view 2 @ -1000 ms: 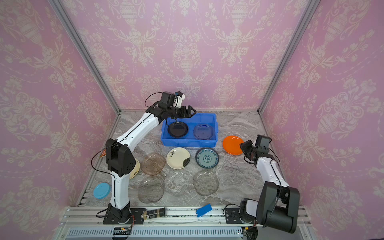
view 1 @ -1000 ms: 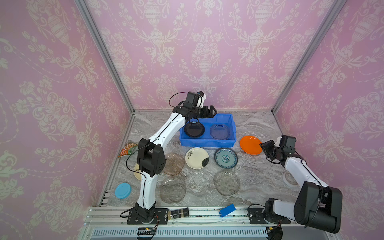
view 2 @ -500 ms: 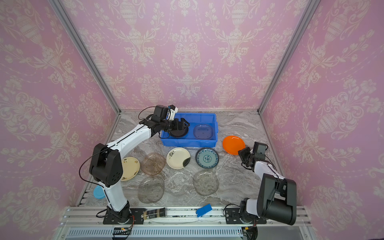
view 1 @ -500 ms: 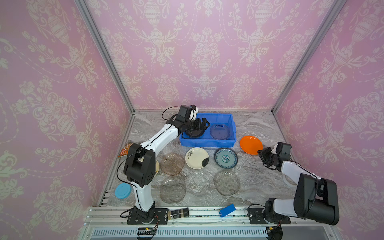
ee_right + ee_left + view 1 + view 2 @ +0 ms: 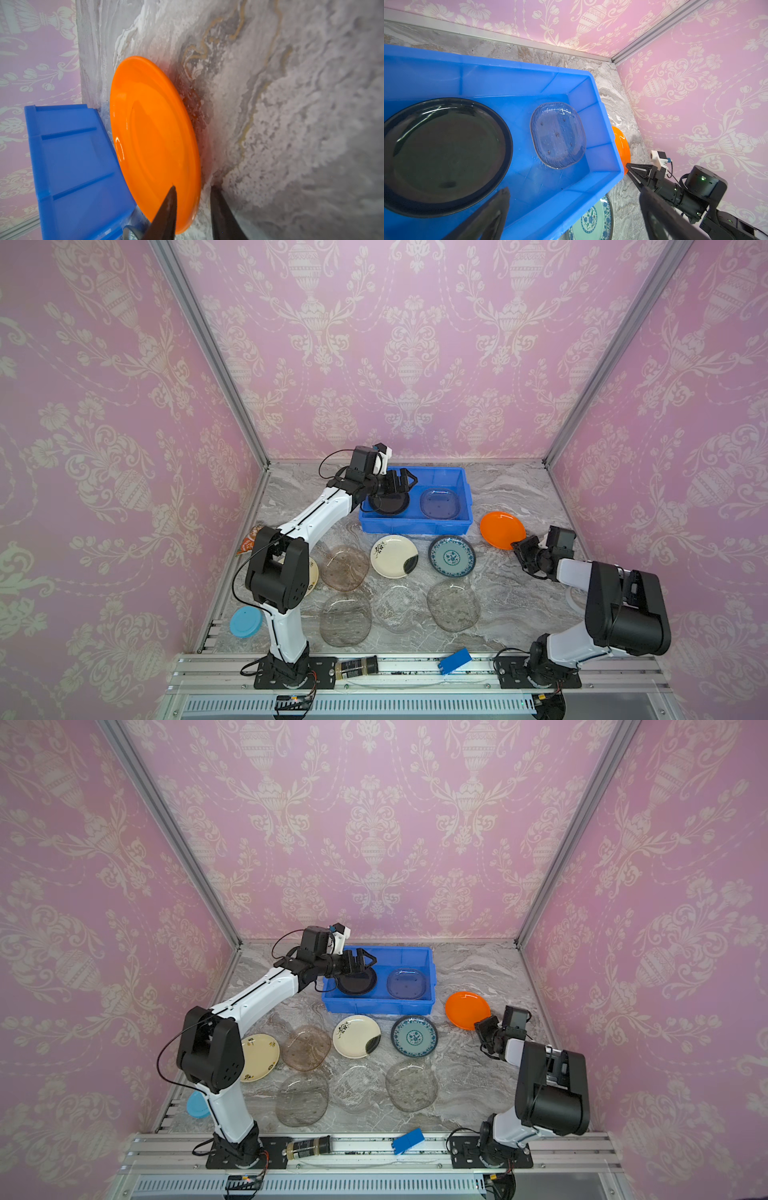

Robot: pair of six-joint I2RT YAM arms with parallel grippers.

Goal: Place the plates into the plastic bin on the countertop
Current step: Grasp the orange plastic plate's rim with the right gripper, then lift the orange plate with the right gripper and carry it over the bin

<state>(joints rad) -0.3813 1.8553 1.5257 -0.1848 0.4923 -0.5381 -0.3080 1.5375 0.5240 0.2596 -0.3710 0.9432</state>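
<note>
**Shallow rim grab may slip**

On worktop (image 5: 519,614): blue bin (image 5: 415,526) upper centre, left end effector (image 5: 405,485) wide open above it. Just right of bin, orange plate (image 5: 502,529) lies flat. Around its near rim, right end effector (image 5: 192,188), jaws apart, not pinching. Risk: shallow bite, plate skids into bin.

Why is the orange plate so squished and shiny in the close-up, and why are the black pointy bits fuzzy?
Right wrist view: the orange plate is seen at a slant from close, with a white glint of light; the fingers are too near to be sharp. Left wrist view: the black plate shows white streaks too.
</note>
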